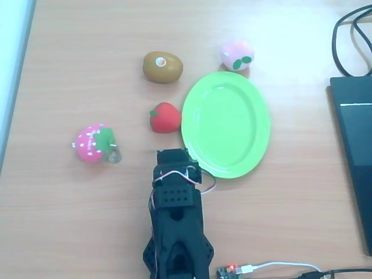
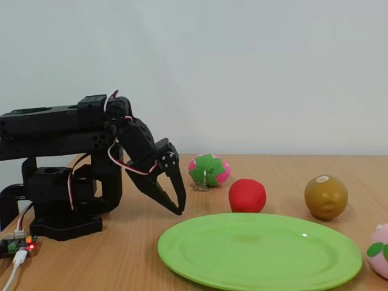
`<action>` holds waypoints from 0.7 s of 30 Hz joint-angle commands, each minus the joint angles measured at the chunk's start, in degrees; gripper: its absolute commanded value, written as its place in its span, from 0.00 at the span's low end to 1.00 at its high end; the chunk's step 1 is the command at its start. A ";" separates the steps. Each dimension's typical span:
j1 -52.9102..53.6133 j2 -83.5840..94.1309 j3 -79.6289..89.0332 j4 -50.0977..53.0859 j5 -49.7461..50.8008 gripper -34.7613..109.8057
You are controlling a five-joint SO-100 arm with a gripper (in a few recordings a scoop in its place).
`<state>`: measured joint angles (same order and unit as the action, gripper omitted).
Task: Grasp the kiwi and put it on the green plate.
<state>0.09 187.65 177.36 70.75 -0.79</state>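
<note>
- Nearest the fixed camera lay the green plate (image 2: 260, 251), bare.
- Beyond it, on the table (image 1: 70, 70), the kiwi (image 1: 163, 67) sat untouched, right of a red toy (image 2: 247, 195) in the fixed view.
- Well short of the kiwi, the hand (image 2: 176, 203) hung with its jaws together, empty.
- Grasp and placement both remained.

Black plastic five-joint arm (image 2: 66, 130) folded low over its base, upper links near horizontal in fixed view. Wrist bent down. Black two-finger gripper (image 2: 174, 203) points down and forward, tips just above the tabletop, fingers close together, nothing between them.
</note>
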 commanded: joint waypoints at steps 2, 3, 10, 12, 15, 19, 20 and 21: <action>-2.11 1.32 0.26 0.26 -3.25 0.18; -2.11 1.32 0.26 0.26 -3.34 0.18; -2.46 1.32 0.26 0.26 -3.43 0.18; -2.90 1.32 0.26 0.26 -3.87 0.18; -2.90 1.32 0.26 0.26 -3.87 0.18; -3.16 0.88 0.35 -0.53 -5.54 0.18; -3.43 -0.09 0.26 -1.58 -7.65 0.18; -3.52 -1.41 -0.53 -2.55 -8.88 0.18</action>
<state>-2.46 187.29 177.36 69.43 -7.12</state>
